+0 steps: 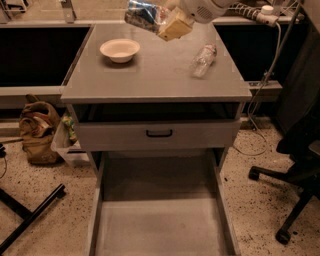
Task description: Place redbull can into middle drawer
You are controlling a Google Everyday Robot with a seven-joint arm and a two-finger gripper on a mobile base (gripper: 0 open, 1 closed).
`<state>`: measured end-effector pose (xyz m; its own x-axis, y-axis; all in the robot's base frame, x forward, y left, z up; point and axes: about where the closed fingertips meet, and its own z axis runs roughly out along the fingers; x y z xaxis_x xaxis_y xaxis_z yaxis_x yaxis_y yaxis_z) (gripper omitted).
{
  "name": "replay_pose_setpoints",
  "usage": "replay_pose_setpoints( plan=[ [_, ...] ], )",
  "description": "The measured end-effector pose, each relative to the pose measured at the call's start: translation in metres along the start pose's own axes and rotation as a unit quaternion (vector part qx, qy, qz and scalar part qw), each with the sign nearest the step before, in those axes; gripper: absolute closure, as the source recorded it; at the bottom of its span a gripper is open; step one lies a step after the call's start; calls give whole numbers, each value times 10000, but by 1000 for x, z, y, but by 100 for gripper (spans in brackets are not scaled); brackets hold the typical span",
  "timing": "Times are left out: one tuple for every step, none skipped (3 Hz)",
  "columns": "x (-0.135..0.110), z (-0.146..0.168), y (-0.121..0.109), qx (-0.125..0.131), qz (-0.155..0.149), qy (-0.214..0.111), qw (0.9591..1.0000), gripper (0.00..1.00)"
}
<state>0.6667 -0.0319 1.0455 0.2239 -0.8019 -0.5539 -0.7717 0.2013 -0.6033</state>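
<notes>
The redbull can (pixel 142 14), shiny silver and blue, hangs in the air above the back of the cabinet top, held lying sideways. My gripper (pixel 162 25) is shut on it, and one tan finger (pixel 176 27) shows on its right end. The can is up and to the right of the white bowl (pixel 120 50). The middle drawer (pixel 160 227) is pulled out wide at the bottom of the view, a grey tray with a flat bare floor and low side walls. It lies well below and in front of the gripper.
A clear plastic bottle (pixel 204 60) lies on the grey cabinet top (pixel 155 80) at the right. A grey drawer front with a black handle (pixel 159 133) sits above the open tray. A brown bag (pixel 37 130) stands left, and an office chair (pixel 295 170) right.
</notes>
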Motion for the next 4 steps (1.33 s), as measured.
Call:
replay_pose_setpoints(
  plan=[
    [14, -11, 40, 133, 215, 122, 9996, 100],
    [48, 30, 111, -438, 165, 597, 9971, 100],
    [66, 46, 150, -803, 126, 791, 9935, 100],
    [66, 46, 150, -803, 126, 791, 9935, 100]
  ],
)
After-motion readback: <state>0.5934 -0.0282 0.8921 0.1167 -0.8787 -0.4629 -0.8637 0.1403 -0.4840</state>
